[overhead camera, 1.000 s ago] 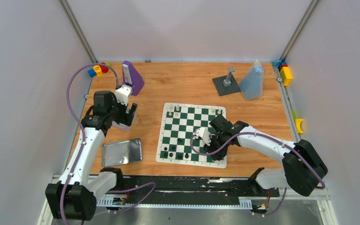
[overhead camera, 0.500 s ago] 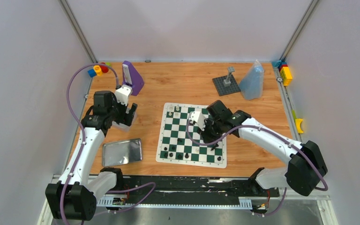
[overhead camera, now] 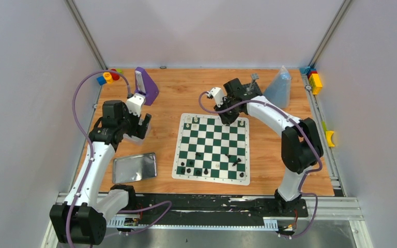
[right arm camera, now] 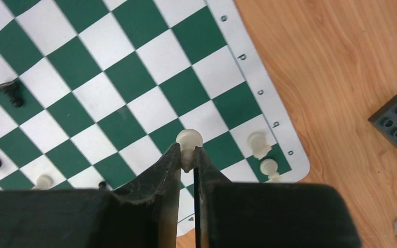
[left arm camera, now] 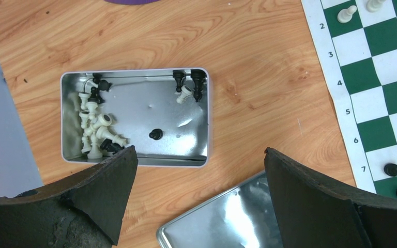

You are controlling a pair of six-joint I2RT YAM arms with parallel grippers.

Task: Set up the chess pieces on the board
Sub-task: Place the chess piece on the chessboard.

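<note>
The green and white board (overhead camera: 207,142) lies mid-table. My right gripper (overhead camera: 231,118) hangs over its far edge, shut on a white pawn (right arm camera: 188,140) that shows between the fingertips in the right wrist view. Two white pieces (right arm camera: 259,144) stand on the corner squares just beside it. Several black pieces (overhead camera: 198,171) stand along the near rows, and a few lie tipped at the near right (overhead camera: 232,159). My left gripper (left arm camera: 200,151) is open above the wood, just near of a tin box (left arm camera: 144,111) holding several white (left arm camera: 95,129) and black (left arm camera: 155,135) pieces.
The shiny tin lid (overhead camera: 134,167) lies near the left arm. A purple stand (overhead camera: 146,85) is at the back left, a grey baseplate with a post (overhead camera: 249,93) and a clear bag (overhead camera: 279,88) at the back right. Coloured blocks (overhead camera: 314,80) sit along the edges.
My right arm has swung from the board's near right part to its far edge, and its jaws have come together on the white pawn. The left arm has not moved.
</note>
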